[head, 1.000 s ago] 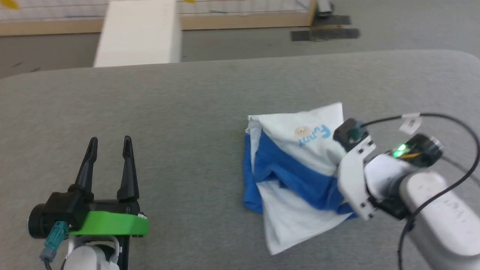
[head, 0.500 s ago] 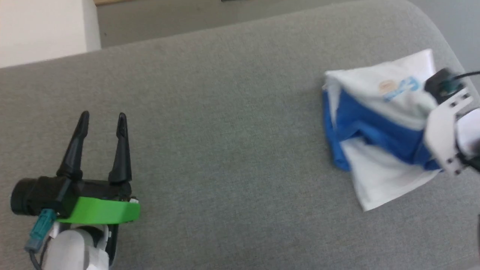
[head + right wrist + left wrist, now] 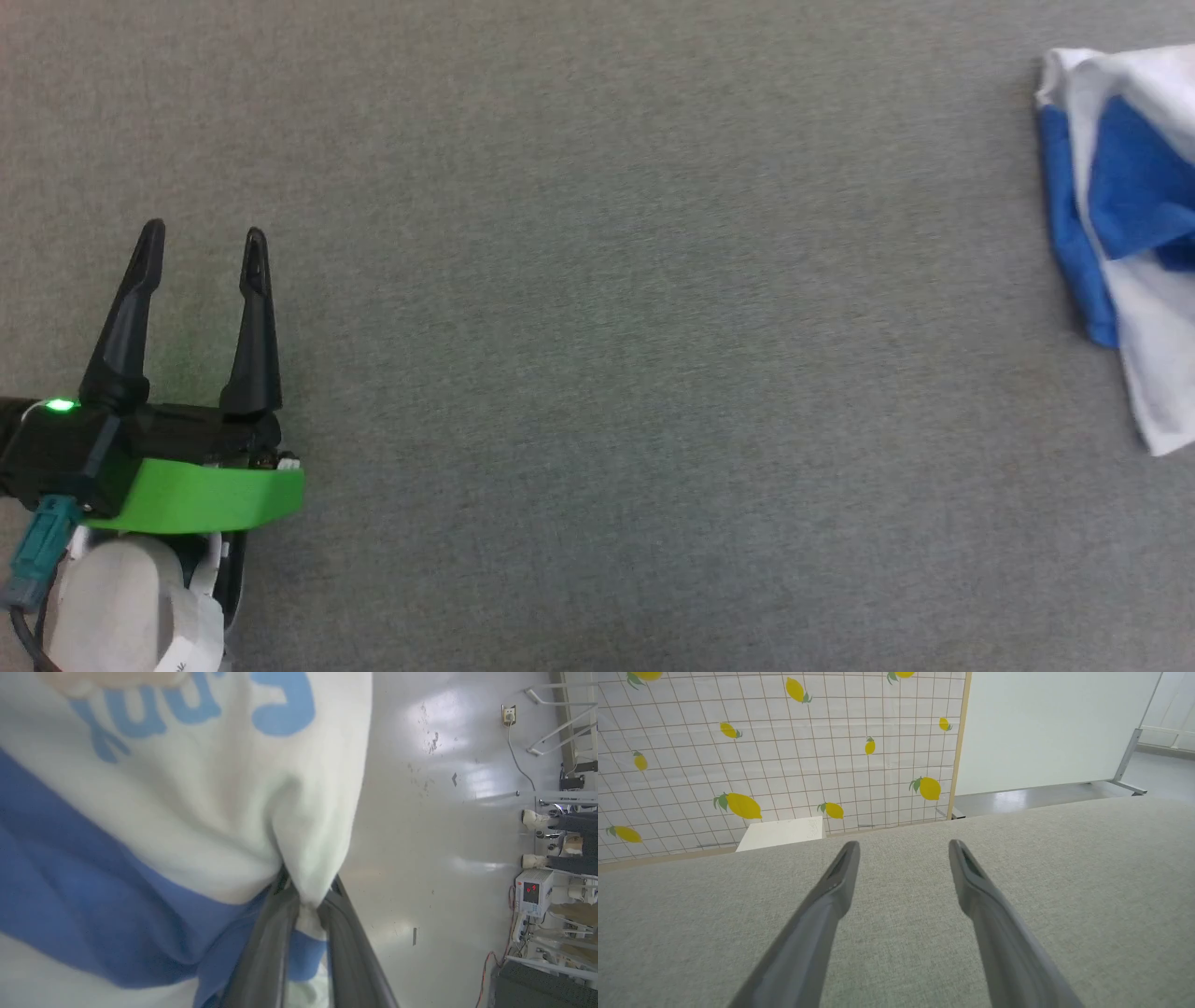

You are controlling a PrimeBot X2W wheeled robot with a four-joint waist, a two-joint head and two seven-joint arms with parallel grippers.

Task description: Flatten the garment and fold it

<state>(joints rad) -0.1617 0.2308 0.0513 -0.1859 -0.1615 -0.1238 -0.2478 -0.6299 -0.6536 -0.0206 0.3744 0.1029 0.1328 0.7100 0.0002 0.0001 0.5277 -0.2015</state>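
Pinching a bunched fold of the garment (image 3: pixel 163 812), the jaws of the right gripper (image 3: pixel 306 891) are closed narrow on white cloth, so that the shirt can be lifted or dragged open, it is judged. The garment is seen crumpled at the right side of the table (image 3: pixel 607 373), blue sleeve tangled over white body. The left gripper (image 3: pixel 201 243) is held low over bare table, well apart, jaws wide and empty, presumably ready for a second corner.

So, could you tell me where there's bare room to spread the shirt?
The grey surface is bare between the left gripper and the garment at the head view's right edge. It's crowded there, where the right gripper pinches the cloth.
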